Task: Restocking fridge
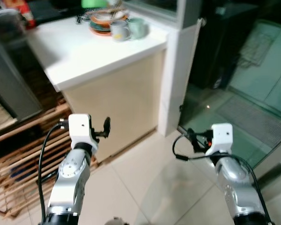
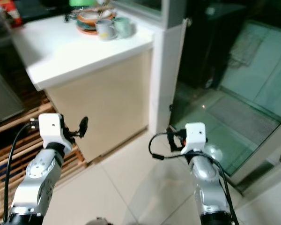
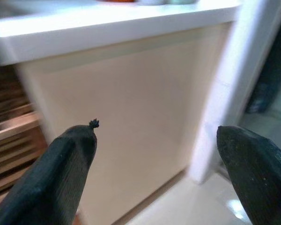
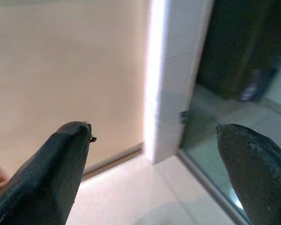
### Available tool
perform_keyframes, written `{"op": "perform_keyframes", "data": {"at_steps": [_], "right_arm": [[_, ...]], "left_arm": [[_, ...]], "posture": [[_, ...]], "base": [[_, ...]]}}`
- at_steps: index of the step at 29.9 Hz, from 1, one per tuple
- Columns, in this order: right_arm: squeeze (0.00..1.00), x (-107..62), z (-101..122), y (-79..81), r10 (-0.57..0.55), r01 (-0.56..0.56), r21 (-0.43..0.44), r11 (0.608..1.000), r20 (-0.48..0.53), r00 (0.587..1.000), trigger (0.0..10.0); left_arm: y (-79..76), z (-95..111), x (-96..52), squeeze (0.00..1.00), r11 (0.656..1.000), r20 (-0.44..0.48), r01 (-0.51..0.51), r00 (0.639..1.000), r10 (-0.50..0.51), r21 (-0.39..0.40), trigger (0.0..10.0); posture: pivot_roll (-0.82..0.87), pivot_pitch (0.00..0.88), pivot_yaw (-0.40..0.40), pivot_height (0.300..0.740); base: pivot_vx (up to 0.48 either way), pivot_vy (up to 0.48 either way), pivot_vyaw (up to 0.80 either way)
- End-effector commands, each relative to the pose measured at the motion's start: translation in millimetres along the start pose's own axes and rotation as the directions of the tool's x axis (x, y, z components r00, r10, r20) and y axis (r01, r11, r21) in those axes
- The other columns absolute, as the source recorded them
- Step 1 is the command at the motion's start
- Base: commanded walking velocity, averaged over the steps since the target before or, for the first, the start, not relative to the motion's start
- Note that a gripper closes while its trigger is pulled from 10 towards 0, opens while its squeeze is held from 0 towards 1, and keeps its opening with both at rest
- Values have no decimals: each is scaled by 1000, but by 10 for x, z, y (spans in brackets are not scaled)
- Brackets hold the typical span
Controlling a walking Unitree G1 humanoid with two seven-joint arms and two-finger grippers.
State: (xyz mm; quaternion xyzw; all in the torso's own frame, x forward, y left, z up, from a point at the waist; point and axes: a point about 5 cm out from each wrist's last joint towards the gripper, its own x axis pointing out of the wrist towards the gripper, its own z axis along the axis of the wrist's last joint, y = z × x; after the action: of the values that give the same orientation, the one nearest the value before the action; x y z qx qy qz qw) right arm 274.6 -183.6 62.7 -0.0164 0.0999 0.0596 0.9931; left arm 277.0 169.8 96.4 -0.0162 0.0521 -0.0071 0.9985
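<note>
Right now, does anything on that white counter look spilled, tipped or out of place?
Nothing stands out. On the white counter the stacked plates and two mugs sit upright with no spill. Left gripper and right gripper are open and empty.

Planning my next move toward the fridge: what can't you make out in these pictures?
- Fridge: cannot tell which thing it is.
- Dishes on the counter: head views, too small to tell contents.
- Red item: cut by the top edge.
- Beyond the glass door: dark, reflections.
- Left wrist view: blurred.
</note>
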Motion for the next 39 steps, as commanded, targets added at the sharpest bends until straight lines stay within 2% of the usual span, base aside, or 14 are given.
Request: {"op": "perform_keyframes", "data": {"at_steps": [1, 11, 15, 19, 23, 24, 25, 26, 27, 28, 31, 35, 37, 39], "right_arm": [[0, 21, 25, 22, 15, -15, 7, 1000, 14, 1000, 10000], [0, 25, 14, 37, 19, -19, 7, 1000, 20, 1000, 10000], [0, 40, -3, 61, 12, -12, -4, 1000, 8, 1000, 10000], [0, 57, -11, 57, -8, 8, -10, 1000, 4, 1000, 10000], [0, 55, 80, 21, -51, 53, -18, 998, 86, 995, 10000], [0, 50, 122, 15, -57, 59, -14, 998, 120, 991, 10000], [0, 29, 233, -7, -73, 77, -15, 997, 196, 978, 10000], [0, 17, 296, -26, -88, 94, -13, 996, 234, 968, 10000], [0, 17, 296, -26, -88, 94, -13, 996, 234, 968, 10000], [0, 5, 421, -58, -111, 118, -7, 993, 291, 950, 10000], [0, -3, 544, -67, -114, 124, -9, 992, 340, 934, 10000], [0, 19, 517, -42, -94, 106, -20, 994, 316, 944, 10000], [0, 28, 358, 17, -62, 69, -20, 997, 241, 969, 10000], [0, 1, 312, 47, -45, 49, -12, 999, 220, 975, 10000]], "left_arm": [[67, 28, -1, 0, 999, 10, -32, 999, 32, 21, 10000], [52, 14, 9, 0, 998, -1, -43, 999, 43, 44, 10000], [29, 22, 44, 0, 997, -5, -35, 999, 35, 66, 10000], [26, 69, 81, 0, 999, 14, -24, 1000, 24, 40, 10000], [57, 84, 87, 0, 998, 16, -47, 999, 47, 40, 10000], [66, 109, 87, 0, 998, 35, -53, 998, 52, 37, 10000], [80, 222, 85, 0, 997, 105, -65, 993, 60, 48, 10000], [85, 284, 87, 0, 995, 137, -75, 988, 67, 60, 10000], [85, 284, 87, 0, 995, 137, -75, 988, 67, 60, 10000], [83, 370, 94, 0, 994, 175, -87, 982, 73, 73, 10000], [65, 406, 99, 0, 992, 186, -84, 980, 65, 96, 10000], [38, 404, 100, 0, 993, 186, -67, 981, 49, 94, 10000], [7, 376, 97, 0, 997, 180, -35, 983, 22, 72, 10000], [26, 354, 91, 0, 997, 163, -48, 986, 37, 66, 10000]], "posture": [[-82, 0, 70, 740], [-84, 0, 73, 740], [-89, 0, 77, 740], [-92, 0, 79, 740], [-94, 0, 80, 740], [-94, 0, 80, 740], [-92, 0, 77, 740], [-92, 0, 77, 740], [-92, 0, 77, 740], [-92, 0, 77, 740], [-93, 0, 76, 740], [-96, 0, 78, 740], [-96, 0, 76, 740], [-96, 0, 76, 740]], "base": [[-379, 300, 438], [-373, 305, 436], [0, 0, 219], [0, 0, 0], [0, 0, 0], [0, 0, 0], [0, 0, 0], [0, 0, 0], [0, 0, 0], [0, 0, 0], [0, 0, 0], [0, 0, 0], [142, 0, 0], [398, 266, 0]]}}
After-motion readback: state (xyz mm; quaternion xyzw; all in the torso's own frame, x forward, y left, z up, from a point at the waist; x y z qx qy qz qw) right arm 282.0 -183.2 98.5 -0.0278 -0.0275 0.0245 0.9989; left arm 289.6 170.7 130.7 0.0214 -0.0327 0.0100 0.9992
